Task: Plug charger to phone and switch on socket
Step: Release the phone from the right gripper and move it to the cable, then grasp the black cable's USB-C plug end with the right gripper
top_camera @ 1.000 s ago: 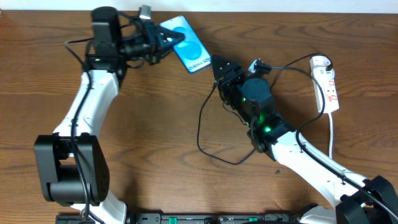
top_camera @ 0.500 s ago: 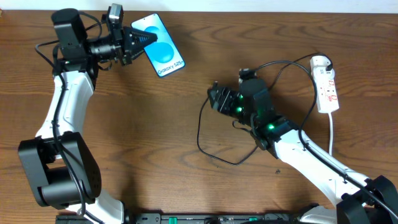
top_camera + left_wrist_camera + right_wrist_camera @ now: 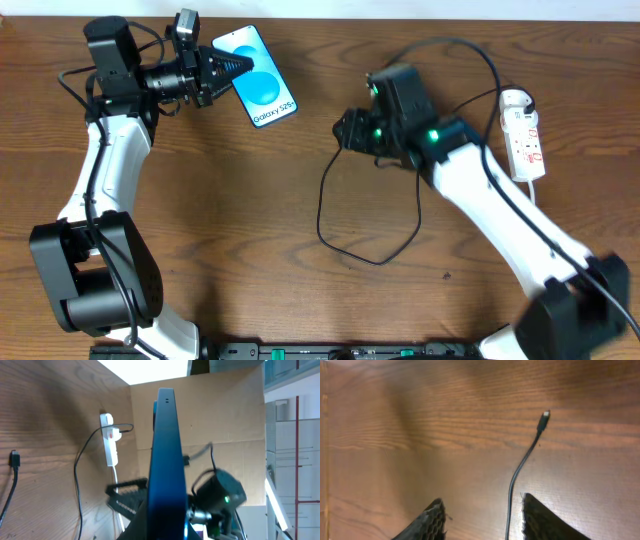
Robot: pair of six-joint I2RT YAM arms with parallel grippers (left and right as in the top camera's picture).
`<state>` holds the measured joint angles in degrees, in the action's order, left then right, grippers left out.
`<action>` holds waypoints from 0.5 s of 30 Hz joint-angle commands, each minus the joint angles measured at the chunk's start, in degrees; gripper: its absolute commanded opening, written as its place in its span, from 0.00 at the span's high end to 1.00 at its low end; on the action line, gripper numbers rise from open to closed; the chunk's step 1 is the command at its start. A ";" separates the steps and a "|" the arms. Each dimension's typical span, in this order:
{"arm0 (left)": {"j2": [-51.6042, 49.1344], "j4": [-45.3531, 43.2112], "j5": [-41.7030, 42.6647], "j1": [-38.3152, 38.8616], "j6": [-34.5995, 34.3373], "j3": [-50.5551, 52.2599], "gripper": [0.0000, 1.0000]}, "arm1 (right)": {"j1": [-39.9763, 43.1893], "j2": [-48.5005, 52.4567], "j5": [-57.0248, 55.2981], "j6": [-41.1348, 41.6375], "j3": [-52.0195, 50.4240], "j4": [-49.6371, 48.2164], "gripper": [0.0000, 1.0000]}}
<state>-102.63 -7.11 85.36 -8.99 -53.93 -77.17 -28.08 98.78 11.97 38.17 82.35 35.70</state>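
My left gripper (image 3: 240, 70) is shut on the phone (image 3: 262, 88) and holds it tilted above the table's far left. The left wrist view shows the phone edge-on (image 3: 165, 450). My right gripper (image 3: 343, 130) is open, well above the table's middle. The charger cable (image 3: 322, 215) loops across the wood. In the right wrist view it runs between my open fingers (image 3: 480, 505), close to the right one, and its connector tip (image 3: 546, 414) lies on the table ahead. The tip also shows in the left wrist view (image 3: 14, 456). The socket strip (image 3: 527, 135) lies at the far right.
The strip's white cord (image 3: 533, 215) runs toward the front edge. The charger's other end runs beneath my right arm to the strip's far end (image 3: 520, 100). Cardboard walls (image 3: 220, 420) stand behind the wooden table (image 3: 230, 220).
My left gripper carried the phone left and up, away from the right gripper, then held still. My right arm swung toward the far side, with its fingers staying near the cable.
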 commanded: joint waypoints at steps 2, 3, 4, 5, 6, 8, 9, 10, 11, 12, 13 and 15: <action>0.81 -0.28 0.98 -0.26 0.79 0.11 0.93 | 1.03 9.29 -0.20 0.55 6.32 1.29 0.61; 0.81 -0.26 0.98 -0.26 0.76 0.11 0.93 | 1.14 11.26 -0.72 1.86 7.32 1.16 0.61; 0.81 -0.28 0.98 -0.26 0.76 0.11 0.93 | 1.16 12.66 -1.11 2.45 7.85 1.03 0.61; 0.81 -0.28 0.98 -0.26 0.76 0.11 0.93 | 1.16 13.99 -1.33 2.56 8.28 0.72 0.61; 0.81 -0.26 0.98 -0.26 0.76 0.11 0.93 | 1.16 15.54 -1.55 2.58 8.66 0.37 0.62; 0.81 -0.28 0.98 -0.26 0.76 0.11 0.93 | 1.16 17.81 -2.73 3.21 8.76 0.00 0.62; 0.81 -0.28 0.98 -0.26 0.76 0.11 0.92 | 1.14 18.75 -3.52 3.34 8.76 -0.02 0.62; 0.81 -0.28 0.98 -0.26 0.76 0.11 0.93 | 1.05 19.76 -4.35 3.34 8.76 0.00 0.62; 0.81 -0.28 0.98 -0.26 0.76 0.11 0.93 | 1.01 20.55 -4.92 3.34 8.76 0.00 0.62; 0.81 -0.28 0.98 -0.26 0.76 0.11 0.93 | 0.98 21.22 -5.22 3.34 8.76 -0.07 0.62; 0.81 -0.28 0.98 -0.26 0.76 0.11 0.93 | 0.98 21.86 -5.44 3.34 8.76 -0.15 0.62; 0.81 -0.28 0.96 -0.26 0.76 0.11 0.93 | 0.98 23.12 -5.64 3.32 8.76 -0.46 0.62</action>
<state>-102.63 -7.09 85.19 -8.99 -53.93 -77.17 -27.31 120.46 8.29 40.64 89.52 35.66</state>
